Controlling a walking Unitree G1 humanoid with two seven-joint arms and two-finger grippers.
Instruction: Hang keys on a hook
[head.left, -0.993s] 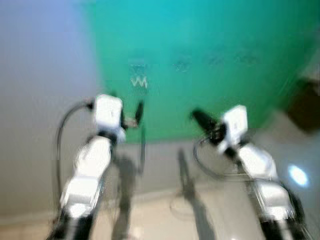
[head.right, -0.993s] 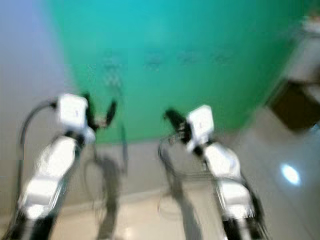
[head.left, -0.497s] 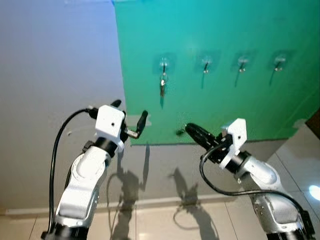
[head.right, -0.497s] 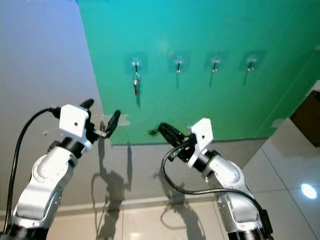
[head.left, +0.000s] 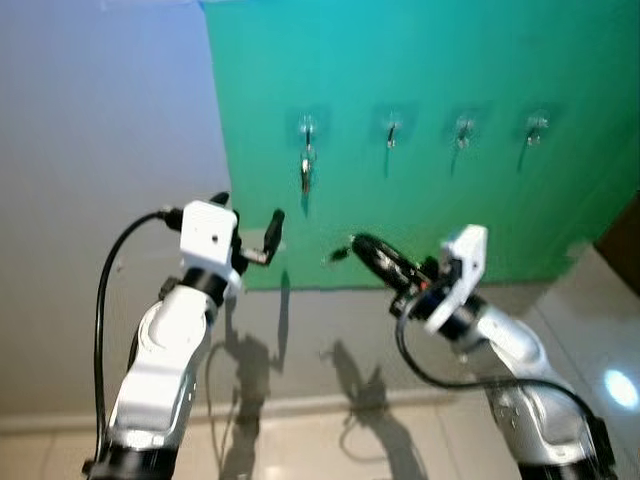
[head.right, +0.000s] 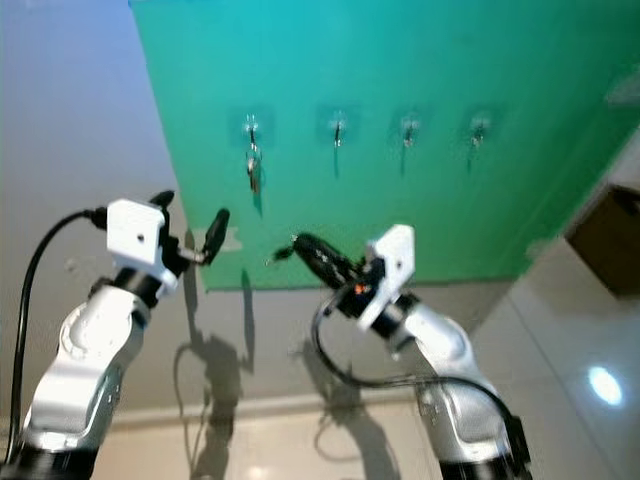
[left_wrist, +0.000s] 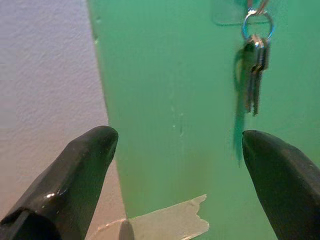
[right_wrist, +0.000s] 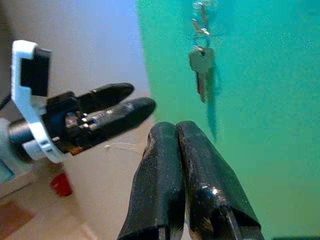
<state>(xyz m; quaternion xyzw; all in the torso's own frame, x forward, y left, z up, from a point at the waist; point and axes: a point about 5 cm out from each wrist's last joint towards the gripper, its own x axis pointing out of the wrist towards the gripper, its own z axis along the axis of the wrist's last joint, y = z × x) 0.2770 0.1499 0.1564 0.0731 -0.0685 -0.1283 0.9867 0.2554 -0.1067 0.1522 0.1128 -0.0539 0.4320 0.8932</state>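
Left tool (head.left: 247, 232): raised before the wall, its two black fingers (left_wrist: 75, 175) spread wide with nothing between them; it pointed at the edge where the green panel met the grey wall, below and to the left of the keys.
Right tool (head.left: 362, 247): raised to the right of the left tool and apart from it, its fingers (right_wrist: 165, 175) pressed together, empty, pointing up and left toward the panel; a small dark bit showed just beyond its tip, too small to tell.
Keys (left_wrist: 254, 65): hung from a silver ring on the leftmost hook, flat against the panel, above both tools and touching neither.
Hooks: four in a row high on the panel; leftmost hook (head.left: 306, 127) bore the keys, the other three (head.left: 392, 130) (head.left: 463, 128) (head.left: 536, 124) hung bare.
Panel (head.left: 420, 60): green, covering the wall's right part.
Tape (left_wrist: 165, 222): pale strip at the panel's lower left corner, lapping onto the wall, near the left tool.
Wall (head.left: 100, 130): grey, left of and below the panel, carrying the arms' shadows.
Floor (head.left: 330, 440): pale glossy tiles with a bright spot of light at the right.
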